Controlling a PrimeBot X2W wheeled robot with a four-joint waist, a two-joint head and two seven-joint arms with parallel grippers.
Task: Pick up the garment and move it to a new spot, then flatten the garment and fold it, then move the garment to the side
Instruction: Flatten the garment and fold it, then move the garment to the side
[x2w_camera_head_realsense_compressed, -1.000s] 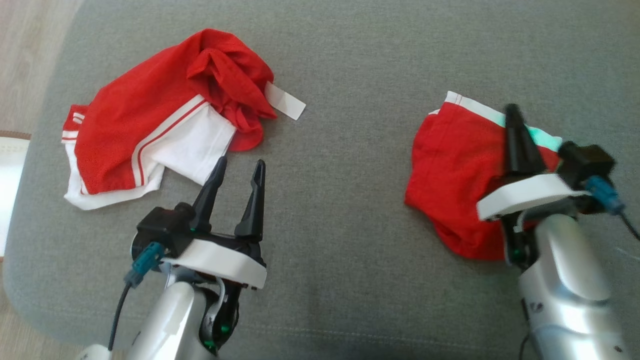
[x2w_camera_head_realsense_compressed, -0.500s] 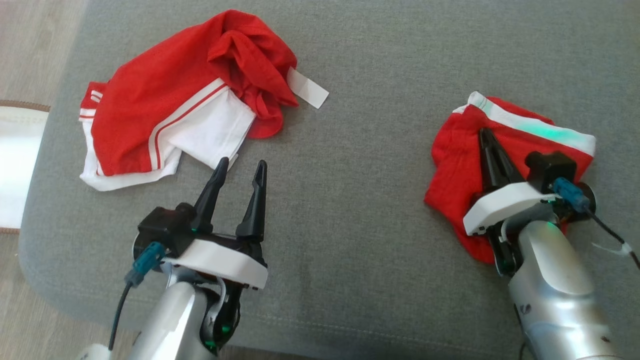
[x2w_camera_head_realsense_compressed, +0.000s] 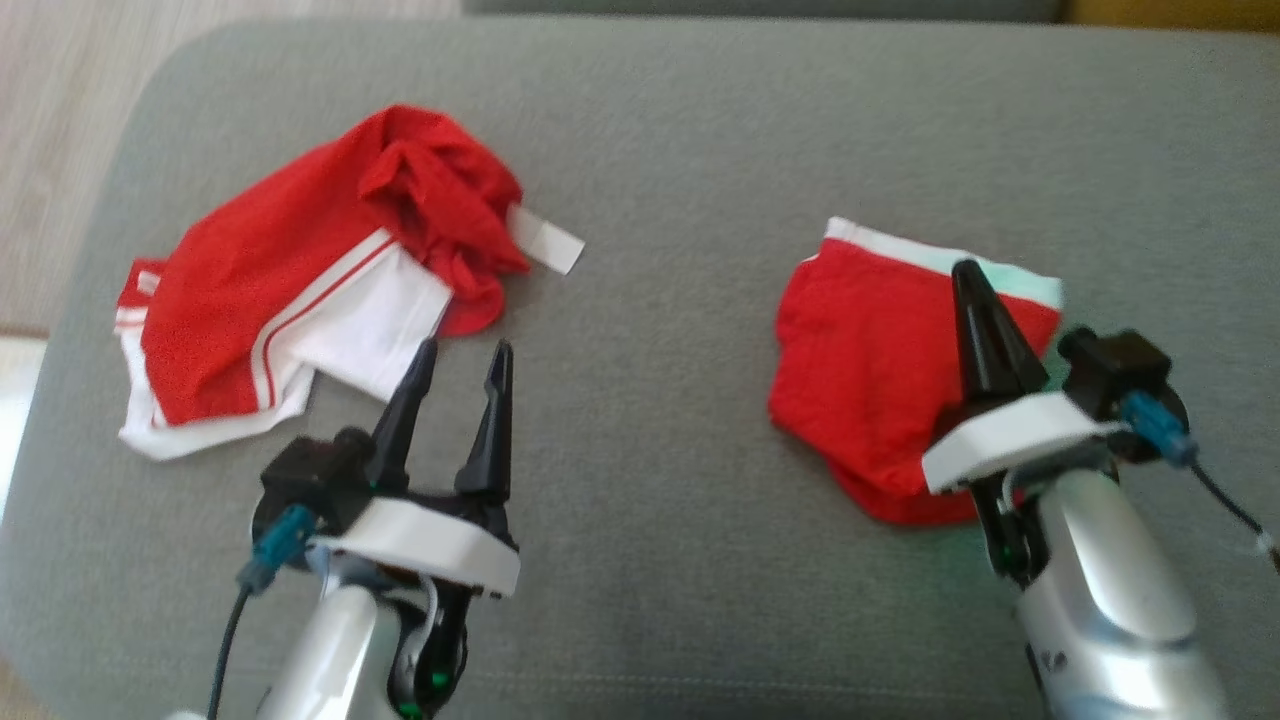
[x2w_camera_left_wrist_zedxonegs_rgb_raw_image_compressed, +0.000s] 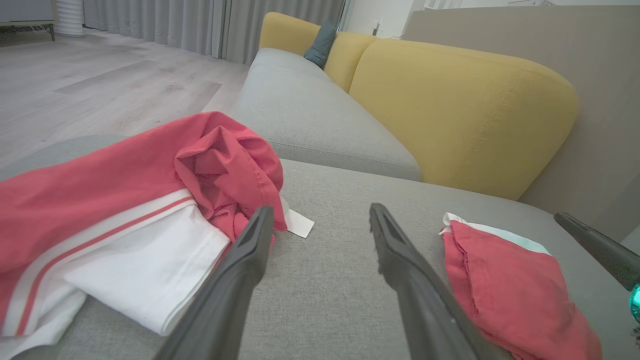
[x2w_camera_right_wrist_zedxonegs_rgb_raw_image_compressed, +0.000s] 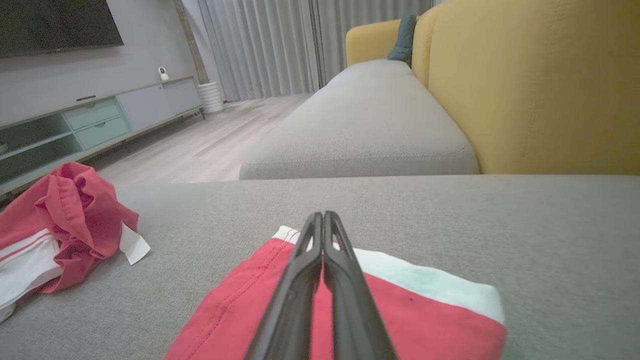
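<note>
Grey sofa cushion (x2w_camera_head_realsense_compressed: 680, 150) carries the folded red garment (x2w_camera_head_realsense_compressed: 860, 350) near its right edge, where the right gripper (x2w_camera_head_realsense_compressed: 966, 270), fingers pressed together, should probably slide it aside low and flat, while the spread left gripper (x2w_camera_head_realsense_compressed: 465, 347) hovers beside a crumpled garment (x2w_camera_head_realsense_compressed: 250, 280).

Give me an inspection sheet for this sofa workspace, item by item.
Surface: grey seat cushion, both garments lie on it.
Job's things: folded red garment, white band, on the right.
Clutter: crumpled red-and-white garment, on the left.
End effectors: left end effector open, above the cushion; right end effector shut, over the folded garment.
Cables: left wrist cable and right wrist cable, both off the cloth.
Surroundings: yellow backrest, wood floor, curtains.
</note>
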